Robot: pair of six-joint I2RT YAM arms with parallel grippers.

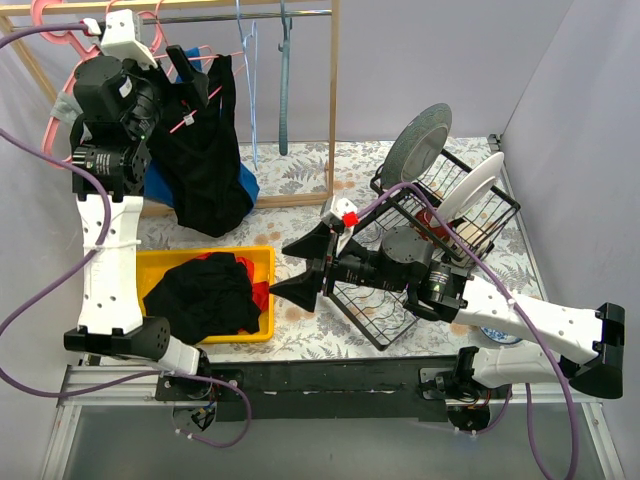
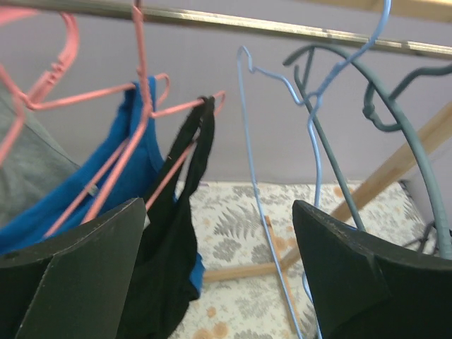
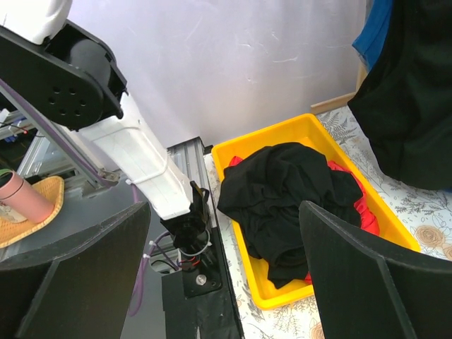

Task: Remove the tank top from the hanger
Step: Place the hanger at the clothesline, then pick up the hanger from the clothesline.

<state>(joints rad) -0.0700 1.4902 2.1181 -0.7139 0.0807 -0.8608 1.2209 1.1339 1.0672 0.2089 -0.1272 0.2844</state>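
Note:
The black tank top (image 1: 205, 170) hangs on a pink hanger (image 1: 197, 107) from the rail at the back left, in front of a blue garment (image 1: 247, 185). My left gripper (image 1: 185, 75) is raised to the rail beside it. In the left wrist view the left gripper (image 2: 219, 268) is open. The tank top (image 2: 173, 247) hangs just inside its left finger (image 2: 70, 275), one strap hooked over the pink hanger (image 2: 141, 127). Nothing is gripped. My right gripper (image 1: 283, 268) is open and well above the table, pointing left at the yellow bin; it (image 3: 222, 275) holds nothing.
The yellow bin (image 1: 160, 258) holds black and red clothes (image 3: 289, 191). Bare blue wire hangers (image 2: 258, 176) and a grey hanger (image 2: 395, 106) hang right of the tank top. A wooden rack post (image 1: 333, 100) stands mid-table. A wire dish rack (image 1: 400, 310) with plates (image 1: 415, 145) is at the right.

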